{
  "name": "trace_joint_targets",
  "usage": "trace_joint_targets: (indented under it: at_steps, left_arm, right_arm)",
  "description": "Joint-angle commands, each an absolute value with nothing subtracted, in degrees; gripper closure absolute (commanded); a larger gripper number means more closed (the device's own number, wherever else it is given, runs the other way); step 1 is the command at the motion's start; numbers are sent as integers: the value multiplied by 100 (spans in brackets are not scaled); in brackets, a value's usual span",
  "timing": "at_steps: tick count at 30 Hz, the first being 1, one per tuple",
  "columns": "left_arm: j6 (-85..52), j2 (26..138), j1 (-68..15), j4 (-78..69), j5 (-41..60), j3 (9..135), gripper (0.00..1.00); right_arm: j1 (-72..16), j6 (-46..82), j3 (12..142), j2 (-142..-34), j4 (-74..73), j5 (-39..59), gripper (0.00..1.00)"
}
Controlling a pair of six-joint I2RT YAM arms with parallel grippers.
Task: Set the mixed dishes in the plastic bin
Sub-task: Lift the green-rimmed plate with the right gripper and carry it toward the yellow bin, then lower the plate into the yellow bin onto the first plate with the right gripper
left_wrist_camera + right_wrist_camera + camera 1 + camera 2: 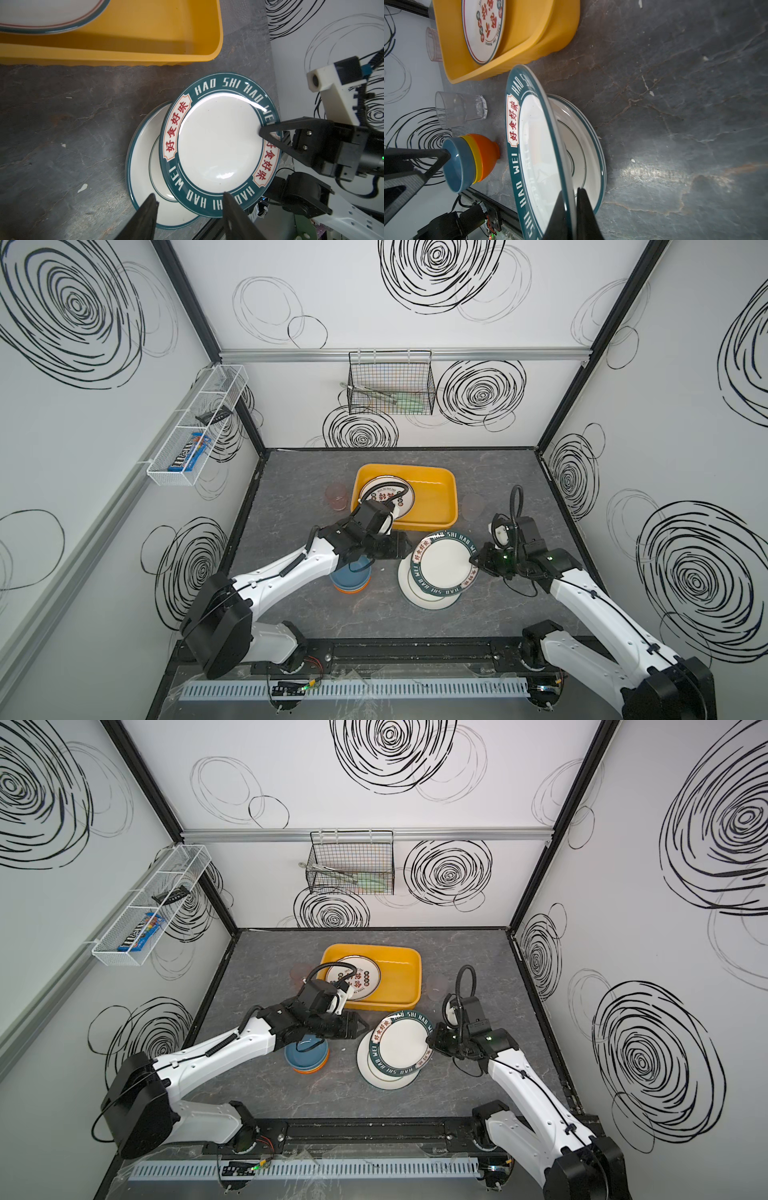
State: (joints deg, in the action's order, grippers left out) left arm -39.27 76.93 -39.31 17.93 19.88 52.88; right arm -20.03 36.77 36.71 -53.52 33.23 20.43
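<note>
Right wrist: right fingers [585, 216] tight on plate [535, 149] tilted toward bowls [467, 162]; left fingers [145, 220] apart.

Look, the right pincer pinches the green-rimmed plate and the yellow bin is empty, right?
Not quite. The right pincer does pinch the green-rimmed plate, but the yellow bin is not empty: a white plate lies in it, as both top views show.

The left arm [286, 568] hides part of the bowl stack [347, 584] and of the plate [409, 502] inside the bin [434, 492].
</note>
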Motion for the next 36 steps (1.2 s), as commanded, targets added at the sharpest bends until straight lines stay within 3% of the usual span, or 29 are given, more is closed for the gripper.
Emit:
trace_joint_targets:
  at_steps: [1, 16, 36]
  left_arm:
    - [-3973, 7471, -3735, 1765, 2135, 5204, 44]
    - [-3965, 6913, -2953, 1872, 2362, 5114, 39]
    - [-3718, 6533, -1858, 2186, 2766, 5001, 35]
  right_arm:
    - [-2006, 3603, 4027, -5247, 3371, 2245, 100]
    - [-2002, 3286, 4957, -6034, 3132, 2270, 100]
    - [-2011, 3636, 6192, -7988, 2029, 2617, 100]
